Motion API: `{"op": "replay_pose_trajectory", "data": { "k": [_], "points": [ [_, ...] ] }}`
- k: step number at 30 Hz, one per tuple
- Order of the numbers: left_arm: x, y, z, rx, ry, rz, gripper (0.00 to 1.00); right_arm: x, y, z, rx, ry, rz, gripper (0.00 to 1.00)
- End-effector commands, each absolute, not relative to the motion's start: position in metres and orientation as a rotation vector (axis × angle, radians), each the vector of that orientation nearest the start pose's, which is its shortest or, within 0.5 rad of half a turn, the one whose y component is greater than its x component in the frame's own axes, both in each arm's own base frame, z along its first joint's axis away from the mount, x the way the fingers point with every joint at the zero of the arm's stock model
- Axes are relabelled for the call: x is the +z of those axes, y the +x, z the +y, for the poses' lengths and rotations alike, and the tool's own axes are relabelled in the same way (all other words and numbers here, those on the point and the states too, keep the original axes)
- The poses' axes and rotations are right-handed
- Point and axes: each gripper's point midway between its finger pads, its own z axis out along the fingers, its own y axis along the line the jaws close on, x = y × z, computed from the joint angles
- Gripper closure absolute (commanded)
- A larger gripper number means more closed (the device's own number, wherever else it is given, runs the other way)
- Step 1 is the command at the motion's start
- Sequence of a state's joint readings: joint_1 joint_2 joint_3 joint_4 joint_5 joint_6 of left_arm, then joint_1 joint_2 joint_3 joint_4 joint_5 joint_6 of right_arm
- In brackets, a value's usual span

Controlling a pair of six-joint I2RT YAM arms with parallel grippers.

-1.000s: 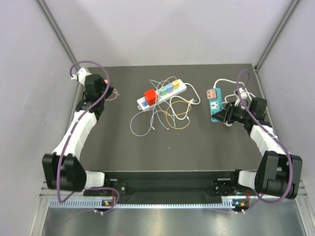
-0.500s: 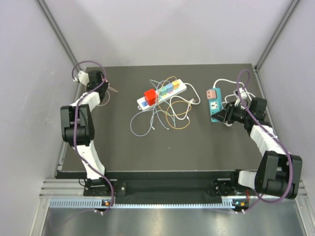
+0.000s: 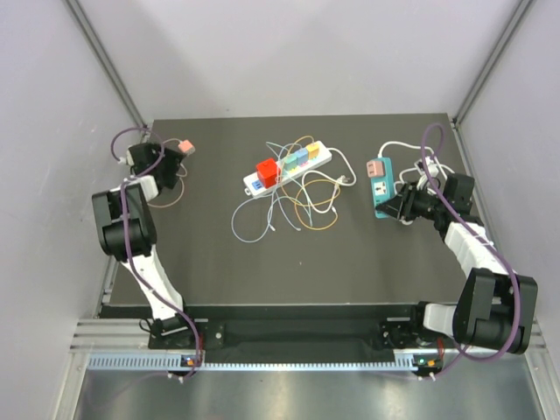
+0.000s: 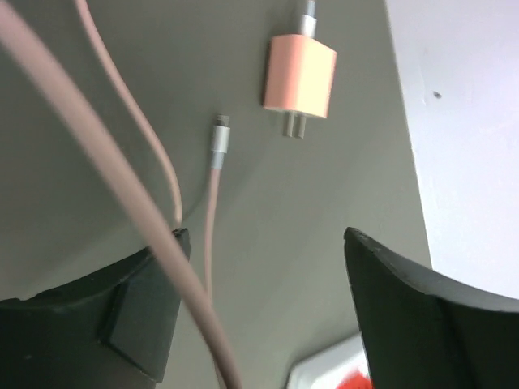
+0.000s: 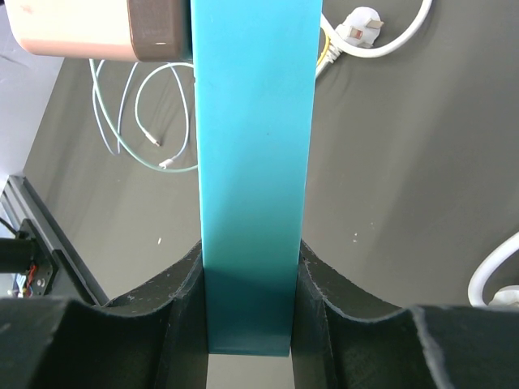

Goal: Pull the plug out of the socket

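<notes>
A salmon-pink plug [image 3: 185, 146] lies loose on the dark table at the far left, its two pins bare [image 4: 298, 74]. Its pink cable [image 4: 212, 203] trails past my left gripper [image 4: 261, 243], which stands open just short of the plug [image 3: 168, 150] and holds nothing. On the right, my right gripper [image 3: 395, 206] is shut on the near end of a teal socket block [image 5: 251, 162], which is held up above the table [image 3: 381, 185]. Another pink plug [image 3: 375, 165] sits in the block's far end.
A white power strip [image 3: 287, 166] with a red plug [image 3: 266, 169] and several pastel plugs lies mid-table over a tangle of thin cables [image 3: 289, 206]. A white cord and plug [image 5: 361, 28] lie beyond the teal block. The grey walls stand close on both sides.
My left gripper has opened and let go of the salmon-pink plug, which now lies on the table. The left arm has drawn back toward the far-left corner. The right arm has not moved.
</notes>
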State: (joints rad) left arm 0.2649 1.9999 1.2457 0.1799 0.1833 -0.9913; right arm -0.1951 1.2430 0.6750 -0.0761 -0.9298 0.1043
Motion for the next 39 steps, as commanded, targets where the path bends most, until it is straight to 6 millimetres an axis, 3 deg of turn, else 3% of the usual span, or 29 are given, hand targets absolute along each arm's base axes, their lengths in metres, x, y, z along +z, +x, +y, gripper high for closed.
{"op": "replay_pose_trajectory", "data": {
  "k": [1,2,5,11,16,20,25,26,28,30,34,36,37,39],
  "points": [
    [0.171,0.54,0.069,-0.745,-0.966,1.723,0.15,0.18,0.325,0.082,0.912,-0.317,1.929,1.0],
    [0.181,0.536,0.063,-0.772,-0.933,1.729,0.15,0.18,0.325,0.082,0.91,-0.321,1.927,1.0],
    [0.186,0.526,0.059,-0.77,-0.915,1.776,0.13,0.182,0.324,0.082,0.902,-0.329,1.924,1.0],
    [0.175,0.497,0.066,-0.7,-0.986,1.869,0.12,0.186,0.322,0.082,0.89,-0.339,1.912,1.0],
    [0.151,0.469,0.066,-0.646,-1.104,1.976,0.09,0.188,0.321,0.083,0.895,-0.344,1.905,1.0],
    [0.134,0.459,0.07,-0.583,-1.158,2.045,0.08,0.191,0.32,0.083,0.898,-0.349,1.899,1.0],
    [0.092,0.44,0.083,-0.41,-1.315,2.233,0.07,0.192,0.32,0.084,0.898,-0.352,1.894,1.0],
    [0.096,0.441,0.095,-0.326,-1.347,2.232,0.06,0.194,0.319,0.084,0.898,-0.354,1.89,1.0],
    [0.084,0.425,0.096,-0.252,-1.403,2.306,0.05,0.194,0.319,0.084,0.895,-0.355,1.888,1.0],
    [0.085,0.422,0.099,-0.229,-1.381,2.309,0.05,0.194,0.319,0.085,0.898,-0.356,1.887,1.0],
    [0.11,0.418,0.103,-0.214,-1.302,2.256,0.04,0.193,0.318,0.085,0.903,-0.353,1.89,1.0],
    [0.117,0.418,0.092,-0.288,-1.229,2.262,0.04,0.195,0.319,0.084,0.9,-0.356,1.885,1.0],
    [0.134,0.424,0.088,-0.343,-1.163,2.213,0.04,0.194,0.319,0.084,0.9,-0.356,1.887,1.0],
    [0.135,0.42,0.072,-0.443,-1.056,2.221,0.05,0.194,0.319,0.085,0.9,-0.36,1.886,1.0]
  ]
}}
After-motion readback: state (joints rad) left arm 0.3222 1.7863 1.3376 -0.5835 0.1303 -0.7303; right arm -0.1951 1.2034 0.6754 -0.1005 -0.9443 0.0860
